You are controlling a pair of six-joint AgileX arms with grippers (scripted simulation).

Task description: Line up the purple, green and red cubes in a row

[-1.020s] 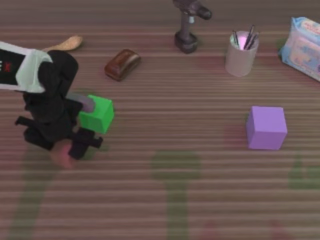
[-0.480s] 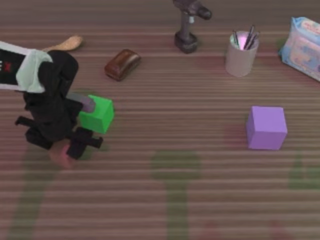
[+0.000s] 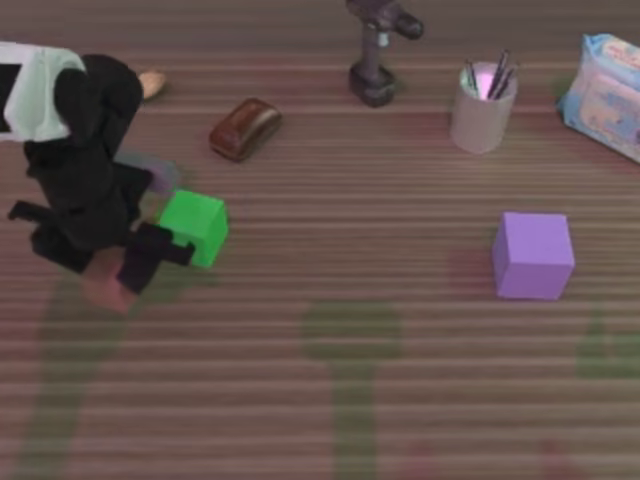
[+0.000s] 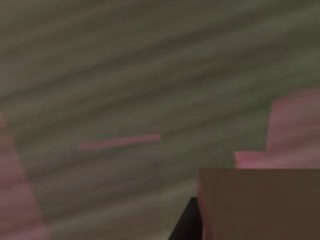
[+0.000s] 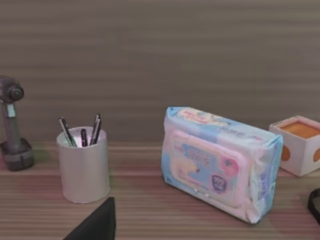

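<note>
Left arm reaches in from the top view's left edge, wrist bent down over the table's left side. Left gripper (image 3: pixel 108 283) sits low, just left of the green cube (image 3: pixel 195 227), with the red cube (image 3: pixel 103 288) between its fingers; only a sliver of red shows under the black fingers from above. Left wrist view fills in the rest: the brick-red face (image 4: pixel 260 202) sits close to the lens, blurred striped table (image 4: pixel 125 75) behind. Fingers look closed around the red cube; can't tell whether it's touching the table.

Right arm is out of the top view; can't tell its finger state.

Purple cube (image 3: pixel 533 255) sits alone right of centre, well apart from the other two.

Wipes pack (image 5: pixel 215 162) at the right edge of the table; right wrist view also shows a white box with orange dots (image 5: pixel 300 145) beside it, not seen from above. Pen cup (image 3: pixel 483 105), power drill (image 3: pixel 378 50), glossy brown block (image 3: pixel 245 128) along the far side.
</note>
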